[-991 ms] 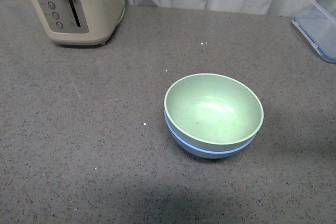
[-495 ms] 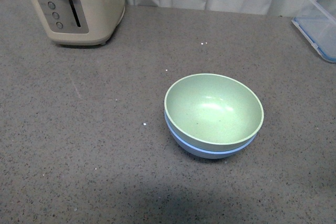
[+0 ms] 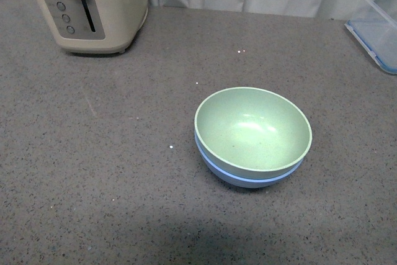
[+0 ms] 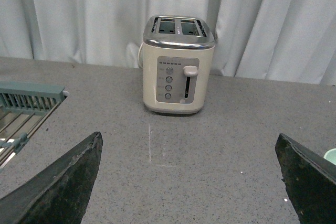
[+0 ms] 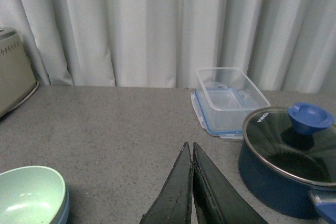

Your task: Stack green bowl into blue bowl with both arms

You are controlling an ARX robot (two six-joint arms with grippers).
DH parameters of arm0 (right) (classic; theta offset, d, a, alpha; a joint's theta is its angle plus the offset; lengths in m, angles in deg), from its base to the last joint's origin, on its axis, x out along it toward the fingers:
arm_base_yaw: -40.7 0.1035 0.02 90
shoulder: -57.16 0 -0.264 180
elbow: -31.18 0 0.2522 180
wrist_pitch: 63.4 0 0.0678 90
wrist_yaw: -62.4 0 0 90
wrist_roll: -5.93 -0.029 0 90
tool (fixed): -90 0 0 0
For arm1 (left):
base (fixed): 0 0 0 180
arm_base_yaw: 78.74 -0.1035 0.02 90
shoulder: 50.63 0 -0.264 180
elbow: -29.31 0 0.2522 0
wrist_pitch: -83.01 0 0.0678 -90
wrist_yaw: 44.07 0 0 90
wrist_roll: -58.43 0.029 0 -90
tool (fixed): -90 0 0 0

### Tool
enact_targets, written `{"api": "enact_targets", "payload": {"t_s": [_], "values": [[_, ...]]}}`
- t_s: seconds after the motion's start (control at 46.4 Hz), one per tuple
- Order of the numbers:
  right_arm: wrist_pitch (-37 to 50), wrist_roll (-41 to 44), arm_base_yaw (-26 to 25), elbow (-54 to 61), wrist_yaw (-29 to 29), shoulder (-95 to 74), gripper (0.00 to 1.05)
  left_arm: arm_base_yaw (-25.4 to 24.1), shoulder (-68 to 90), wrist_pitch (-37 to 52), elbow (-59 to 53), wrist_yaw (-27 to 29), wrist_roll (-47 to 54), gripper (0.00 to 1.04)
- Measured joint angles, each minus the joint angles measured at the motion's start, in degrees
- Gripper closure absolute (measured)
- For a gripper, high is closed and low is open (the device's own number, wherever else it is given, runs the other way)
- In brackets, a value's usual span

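Note:
The pale green bowl [image 3: 252, 128] sits nested inside the light blue bowl [image 3: 248, 180] on the grey counter, only the blue rim and lower wall showing beneath it. Neither gripper appears in the front view. In the right wrist view the stacked green bowl [image 5: 29, 201] and blue bowl [image 5: 64, 209] lie at the lower left, apart from my right gripper [image 5: 190, 147], which is shut with nothing in it. My left gripper [image 4: 189, 145] stands wide open over bare counter, facing the toaster; a sliver of the green bowl [image 4: 331, 156] shows at the frame's edge.
A cream toaster [image 3: 90, 5] stands at the back left. A clear container with a blue lid [image 3: 377, 26] is at the back right, and a blue pot with a glass lid [image 5: 290, 158] beside it. A dish rack [image 4: 26, 103] lies beyond the toaster's side.

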Motion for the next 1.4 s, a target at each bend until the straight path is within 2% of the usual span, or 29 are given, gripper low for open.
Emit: {"api": "enact_targets", "payload": {"t_s": [0.151, 0.711, 0.819, 1.271, 1.4], "values": [[-5.42, 0.02, 0.00, 0.00, 0.00, 5.64, 1.04, 0.00, 0.00, 0.00, 0.00, -0.02, 0.00, 0.06], [-15.52, 0.02, 0.00, 0.00, 0.00, 16.00, 1.04, 0.00, 0.00, 0.00, 0.00, -0.02, 0.00, 0.06], [-24.65, 0.04, 0.00, -0.02, -0.02, 22.97, 1.04, 0.00, 0.00, 0.00, 0.00, 0.00, 0.00, 0.06], [-25.44, 0.09, 0.00, -0.02, -0.15, 25.40, 1.03, 0.00, 0.00, 0.00, 0.00, -0.02, 0.00, 0.06], [-25.46, 0.13, 0.00, -0.02, -0.13, 25.40, 0.78, 0.00, 0.00, 0.00, 0.00, -0.02, 0.00, 0.06]]}}
